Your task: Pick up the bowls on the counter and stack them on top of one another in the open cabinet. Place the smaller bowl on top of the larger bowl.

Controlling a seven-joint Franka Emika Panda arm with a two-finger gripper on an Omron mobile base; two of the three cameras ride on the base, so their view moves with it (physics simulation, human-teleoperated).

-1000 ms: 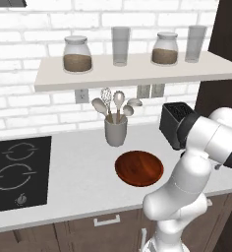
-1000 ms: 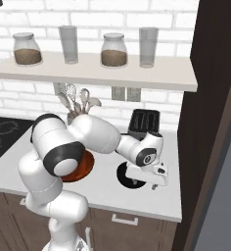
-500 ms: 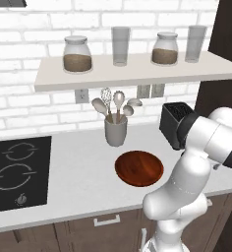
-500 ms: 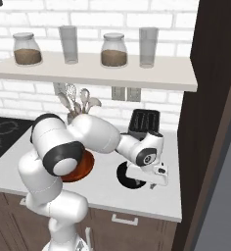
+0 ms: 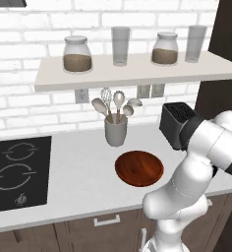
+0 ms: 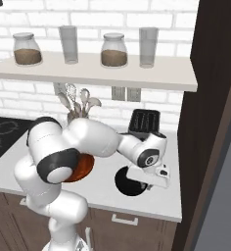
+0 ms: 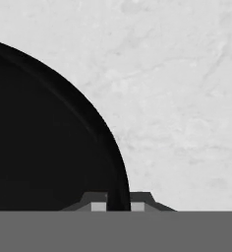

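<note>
Even, bright rendered light, soft shadows, no glare; close hand view slightly soft.

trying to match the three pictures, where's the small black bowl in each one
Left base view: hidden behind the arm.
Right base view: smaller bowl held by its rim in the pincer.
Hand view: smaller bowl, left half, rim between the fingertips.
Shared landmark: toaster.

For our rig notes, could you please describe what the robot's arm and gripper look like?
The arm is glossy white with rounded, bulbous links and dark grey bands at the joints. Its gripper has a boxy white body, and its two small dark fingertips carry pale grey pads. No cables or markings are visible.
</note>
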